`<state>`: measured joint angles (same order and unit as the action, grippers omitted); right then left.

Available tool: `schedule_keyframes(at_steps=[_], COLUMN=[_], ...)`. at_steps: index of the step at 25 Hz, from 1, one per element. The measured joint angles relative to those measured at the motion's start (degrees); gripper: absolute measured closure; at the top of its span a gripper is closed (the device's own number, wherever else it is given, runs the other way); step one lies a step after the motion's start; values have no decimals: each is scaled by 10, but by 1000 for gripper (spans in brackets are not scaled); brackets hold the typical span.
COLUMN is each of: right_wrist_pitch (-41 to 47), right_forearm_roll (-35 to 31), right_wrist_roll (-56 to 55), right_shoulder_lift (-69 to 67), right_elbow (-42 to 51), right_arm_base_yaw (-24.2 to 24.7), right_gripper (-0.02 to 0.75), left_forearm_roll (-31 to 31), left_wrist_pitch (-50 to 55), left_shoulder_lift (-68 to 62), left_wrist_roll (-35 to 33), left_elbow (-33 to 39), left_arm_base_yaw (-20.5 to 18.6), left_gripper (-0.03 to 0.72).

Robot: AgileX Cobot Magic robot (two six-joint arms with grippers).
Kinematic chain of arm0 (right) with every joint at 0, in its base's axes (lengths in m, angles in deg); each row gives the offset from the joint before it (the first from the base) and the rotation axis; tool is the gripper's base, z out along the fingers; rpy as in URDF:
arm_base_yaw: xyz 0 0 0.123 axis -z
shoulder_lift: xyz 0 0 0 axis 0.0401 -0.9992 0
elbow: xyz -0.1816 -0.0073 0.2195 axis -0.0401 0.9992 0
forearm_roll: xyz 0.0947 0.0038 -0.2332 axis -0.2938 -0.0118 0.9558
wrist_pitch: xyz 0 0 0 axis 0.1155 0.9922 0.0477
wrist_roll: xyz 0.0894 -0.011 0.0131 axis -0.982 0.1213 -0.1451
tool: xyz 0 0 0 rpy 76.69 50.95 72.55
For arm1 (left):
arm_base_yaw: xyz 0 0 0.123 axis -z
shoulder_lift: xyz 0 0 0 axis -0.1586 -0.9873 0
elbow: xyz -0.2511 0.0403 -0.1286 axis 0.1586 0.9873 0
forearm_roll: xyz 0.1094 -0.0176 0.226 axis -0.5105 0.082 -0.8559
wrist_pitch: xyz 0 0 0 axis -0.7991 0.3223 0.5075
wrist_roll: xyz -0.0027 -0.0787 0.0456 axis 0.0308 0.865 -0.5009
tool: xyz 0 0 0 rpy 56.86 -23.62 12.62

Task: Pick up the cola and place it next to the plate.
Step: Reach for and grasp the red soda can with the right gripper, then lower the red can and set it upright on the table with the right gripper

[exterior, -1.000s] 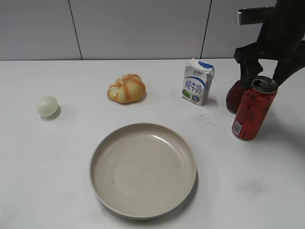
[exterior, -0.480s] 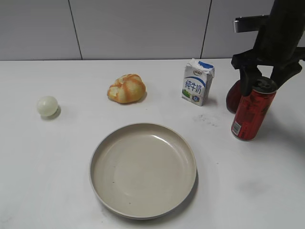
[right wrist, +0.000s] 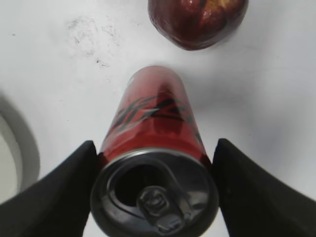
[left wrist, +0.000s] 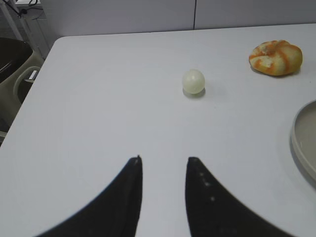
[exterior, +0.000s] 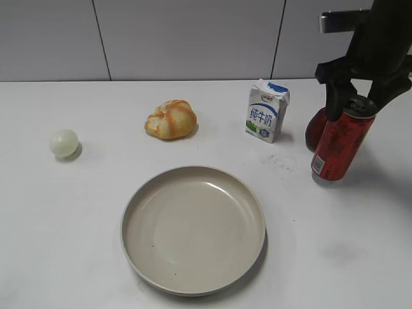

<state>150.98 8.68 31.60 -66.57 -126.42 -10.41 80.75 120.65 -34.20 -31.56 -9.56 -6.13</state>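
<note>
The cola [exterior: 338,145] is a slim red can with an opened silver top, right of the milk carton, tilted and a little above the table. My right gripper [exterior: 353,106] is shut on its upper part. In the right wrist view the two fingers [right wrist: 154,148] press the cola's [right wrist: 153,123] sides just below the rim. The plate [exterior: 193,232] is a wide cream dish at front centre, well left of the cola; its edge shows in the right wrist view [right wrist: 10,148] and the left wrist view [left wrist: 306,138]. My left gripper [left wrist: 163,160] is open and empty over bare table.
A dark red apple [exterior: 317,129] sits just behind the can, also in the right wrist view [right wrist: 197,19]. A milk carton [exterior: 267,111] stands behind the plate, a bread roll [exterior: 171,119] further left, and a pale ball [exterior: 64,143] at far left. The table's left edge [left wrist: 29,94] is near.
The right gripper has closed around the can's top. The can has risen slightly. The left arm has not moved.
</note>
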Motion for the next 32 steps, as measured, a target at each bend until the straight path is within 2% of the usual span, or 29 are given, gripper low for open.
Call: schedule_keyframes(at_steps=[5, 10, 14, 19, 32], right_wrist_pitch=[-1, 0, 3, 3, -23], right_forearm_roll=[-29, -31, -10, 7, 0], right_wrist_roll=[0, 1, 1, 0, -6], right_shoulder_lift=[79, 158, 182, 178, 96], right_elbow=[15, 99, 152, 160, 162], right_arm_base_yaw=[-1, -25, -90, -160, -165], right_gripper=[188, 188, 188, 188, 188], left_forearm_roll=[0, 0, 0, 0, 0], left_wrist_pitch=[0, 0, 0, 0, 0], left_shoulder_lift=[0, 0, 0, 0, 0], left_wrist_roll=[0, 0, 0, 0, 0], left_elbow=[0, 0, 0, 0, 0], left_arm_base_yaw=[0, 0, 0, 0, 0], left_gripper=[452, 452, 452, 452, 452])
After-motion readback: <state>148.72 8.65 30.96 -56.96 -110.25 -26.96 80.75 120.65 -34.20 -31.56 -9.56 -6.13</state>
